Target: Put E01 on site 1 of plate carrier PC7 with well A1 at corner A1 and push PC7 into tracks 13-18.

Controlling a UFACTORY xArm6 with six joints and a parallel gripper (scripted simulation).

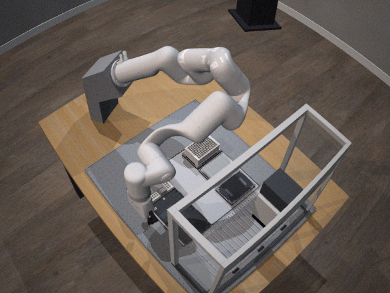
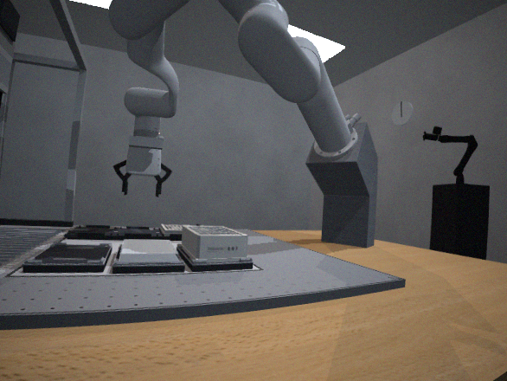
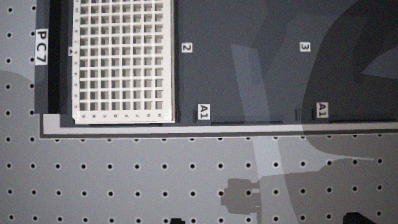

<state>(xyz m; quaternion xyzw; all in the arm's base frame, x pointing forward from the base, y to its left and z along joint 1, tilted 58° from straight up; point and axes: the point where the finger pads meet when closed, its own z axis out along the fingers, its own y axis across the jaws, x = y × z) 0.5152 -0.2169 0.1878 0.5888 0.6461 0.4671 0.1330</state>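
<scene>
The carrier PC7 [image 1: 168, 204] [image 3: 240, 85] lies on the apron [image 1: 191, 182], its far end toward the rails [image 1: 229, 236]. E01 [image 2: 172, 228] [image 3: 120, 60], a white 96-well plate, stands on site 1 beside the handle, row A on the handle side; it looks flat, but its locators are hidden. Sites 2 and 3 are empty where visible. E07 [image 1: 201, 150] [image 2: 214, 248], a tall white block, is in S1. E10 [image 2: 149, 252], pale and low, is in S2. Nest S3 [image 1: 235, 187] [image 2: 69, 254] is empty. My gripper [image 2: 142, 194] [image 3: 267, 220] is open and empty, raised above the carrier's outer long side.
A pale enclosure frame [image 1: 172, 233] rises around the rails, with an upright close beside the carrier's far end. A dark box [image 1: 281, 188] stands at the rails' other side. The perforated deck [image 2: 195, 286] [image 3: 150, 192] borders the apron. No lit lamp is discernible.
</scene>
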